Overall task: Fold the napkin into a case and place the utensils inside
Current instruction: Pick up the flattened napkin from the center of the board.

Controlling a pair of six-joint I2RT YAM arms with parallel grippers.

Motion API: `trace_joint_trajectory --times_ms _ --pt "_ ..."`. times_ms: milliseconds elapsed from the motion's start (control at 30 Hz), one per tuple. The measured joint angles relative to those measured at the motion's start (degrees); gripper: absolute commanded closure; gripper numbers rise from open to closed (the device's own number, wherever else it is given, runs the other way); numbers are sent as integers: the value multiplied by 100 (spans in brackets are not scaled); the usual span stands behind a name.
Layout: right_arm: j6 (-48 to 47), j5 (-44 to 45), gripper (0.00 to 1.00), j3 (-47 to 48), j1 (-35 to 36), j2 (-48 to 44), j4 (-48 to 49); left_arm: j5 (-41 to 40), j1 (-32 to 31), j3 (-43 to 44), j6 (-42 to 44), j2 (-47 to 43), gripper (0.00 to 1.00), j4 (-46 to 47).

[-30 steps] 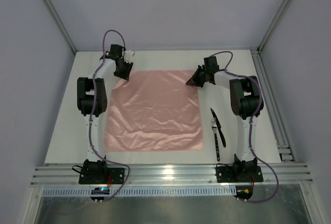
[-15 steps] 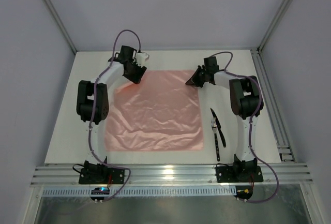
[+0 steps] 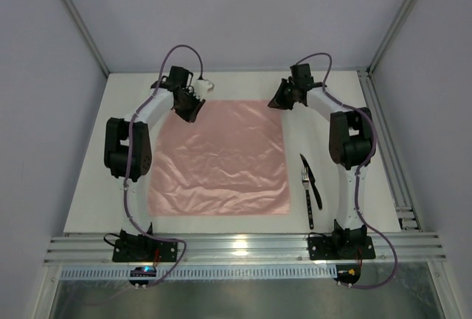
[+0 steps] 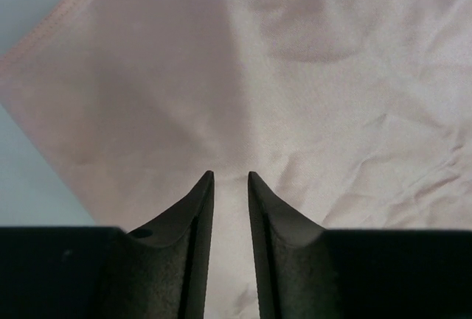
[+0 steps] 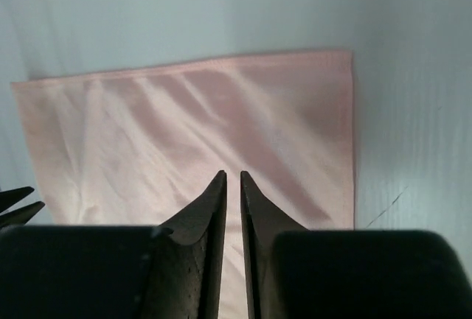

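Lying flat and unfolded, the napkin point(image 3: 219, 158) covers the middle of the white table point(image 3: 92, 186), its salmon surface lightly creased. At about 11 o'clock of the cloth, the left gripper point(image 3: 189, 111) sits over the far left corner. Its wrist camera shows the jaws narrow, with a slim gap and bare pink fabric showing between the tips. At about 1 o'clock, the right gripper point(image 3: 279, 104) hangs by the far right corner. Its jaws are barely apart, a thin slit with nothing visibly pinched, and the hemmed corner of the cloth lies beyond the tips. The utensils point(image 3: 310, 186) rest on the table at roughly 4 o'clock, just beside the napkin's right edge and close to the right arm.
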Motion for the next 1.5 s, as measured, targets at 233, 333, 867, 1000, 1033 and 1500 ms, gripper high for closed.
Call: trace_joint_trajectory --times_ms 233,333,867,1000,1033,1500 --pt "-916 1250 59 2745 -166 721 -1134 -457 448 896 -680 90 51 334" --pt "-1163 1484 57 3707 -232 1349 -1453 -459 874 2100 -960 721 44 337" --pt "-1945 1469 57 3807 35 2094 -2498 256 1038 2334 -1038 1921 49 -13" --pt "-2127 1537 70 3814 118 2094 -2577 273 1056 2330 -1078 1921 66 4" --pt "-2186 1578 82 3814 140 2094 -2601 282 1064 2315 -1073 1921 74 39" --pt "-2459 1812 96 2546 328 1344 -2216 463 1084 1582 -903 1462 100 304"
